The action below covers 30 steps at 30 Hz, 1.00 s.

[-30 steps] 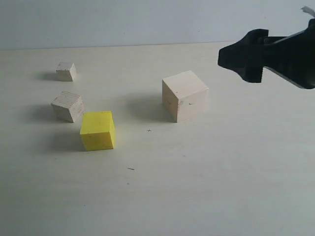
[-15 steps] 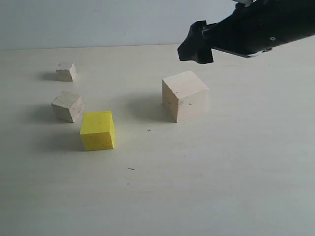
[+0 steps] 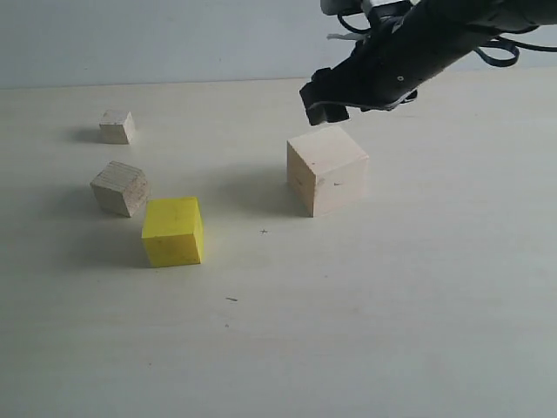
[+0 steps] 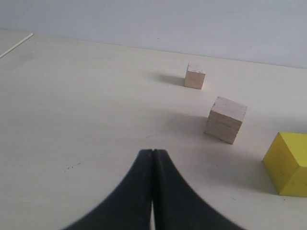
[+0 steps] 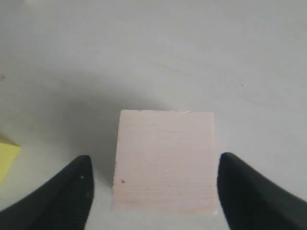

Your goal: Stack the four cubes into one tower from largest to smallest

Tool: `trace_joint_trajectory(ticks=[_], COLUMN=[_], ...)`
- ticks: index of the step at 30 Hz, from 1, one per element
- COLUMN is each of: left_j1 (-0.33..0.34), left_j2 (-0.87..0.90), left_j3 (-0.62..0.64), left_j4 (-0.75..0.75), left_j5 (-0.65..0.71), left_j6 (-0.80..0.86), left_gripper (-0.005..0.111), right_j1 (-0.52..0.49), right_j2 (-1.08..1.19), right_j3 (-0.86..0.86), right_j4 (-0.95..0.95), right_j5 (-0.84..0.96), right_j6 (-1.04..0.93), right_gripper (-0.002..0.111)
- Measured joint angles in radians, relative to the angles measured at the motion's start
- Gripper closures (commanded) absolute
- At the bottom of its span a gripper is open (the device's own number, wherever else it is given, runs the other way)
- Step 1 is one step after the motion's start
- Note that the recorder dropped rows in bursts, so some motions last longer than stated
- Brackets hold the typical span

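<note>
Nearest the camera in the exterior view lies a bare stretch of the pale table [image 3: 392, 340], marked only by a few small dark specks. Next, on the left side, stands the yellow cube [image 3: 173, 231], flat on the table. Just behind it and a little further left sits the grainy grey-tan cube [image 3: 120, 188], turned at an angle, its near corner close to the yellow cube's back edge; whether the two touch cannot be told. At about the same depth but well apart to the right stands the large pale cube [image 3: 326, 170], alone on the table with nothing on top of it. The right gripper [image 3: 324, 103] hangs just above that cube's far top edge, its jaws spread wide and empty. In the right wrist view the two black fingers [image 5: 79, 187] stand either side of the large cube with a gap on each side, touching nothing. Furthest back on the left, near the wall, rests the tiny pale cube [image 3: 116, 127], apart from the others. All four cubes stand singly, none stacked. The left gripper [image 4: 152, 152] shows only in its own wrist view: its jaws are pressed together with nothing between them, well above bare table, facing the three smaller cubes.
</note>
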<state>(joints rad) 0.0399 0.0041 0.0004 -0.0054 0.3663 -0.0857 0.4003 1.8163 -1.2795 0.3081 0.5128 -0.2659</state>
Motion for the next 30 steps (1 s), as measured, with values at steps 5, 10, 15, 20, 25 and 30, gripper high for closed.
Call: trace_joint_trajectory(ticks=[5, 10, 15, 20, 25, 30], left_j1=[0.000, 0.000, 0.000, 0.000, 0.000, 0.000], left_j2=[0.000, 0.000, 0.000, 0.000, 0.000, 0.000], left_j3=[0.000, 0.000, 0.000, 0.000, 0.000, 0.000], left_j4=[0.000, 0.000, 0.000, 0.000, 0.000, 0.000], left_j5=[0.000, 0.000, 0.000, 0.000, 0.000, 0.000], left_j6=[0.000, 0.000, 0.000, 0.000, 0.000, 0.000], left_gripper=[0.107, 0.107, 0.107, 0.107, 0.107, 0.107], right_j1=[0.000, 0.000, -0.007, -0.049, -0.093, -0.096], right_j2=[0.051, 0.075, 0.107, 0.143, 0.189, 0.219], right_j3=[-0.071, -0.125, -0.140, -0.140, -0.140, -0.140], right_j4=[-0.067, -0.150, -0.285, -0.331, -0.335, -0.299], right_j5=[0.004, 0.004, 0.009, 0.016, 0.025, 0.027], right_j6=[0.080, 0.106, 0.198, 0.255, 0.266, 0.266], right_gripper=[0.078, 0.083, 0.083, 0.083, 0.083, 0.083])
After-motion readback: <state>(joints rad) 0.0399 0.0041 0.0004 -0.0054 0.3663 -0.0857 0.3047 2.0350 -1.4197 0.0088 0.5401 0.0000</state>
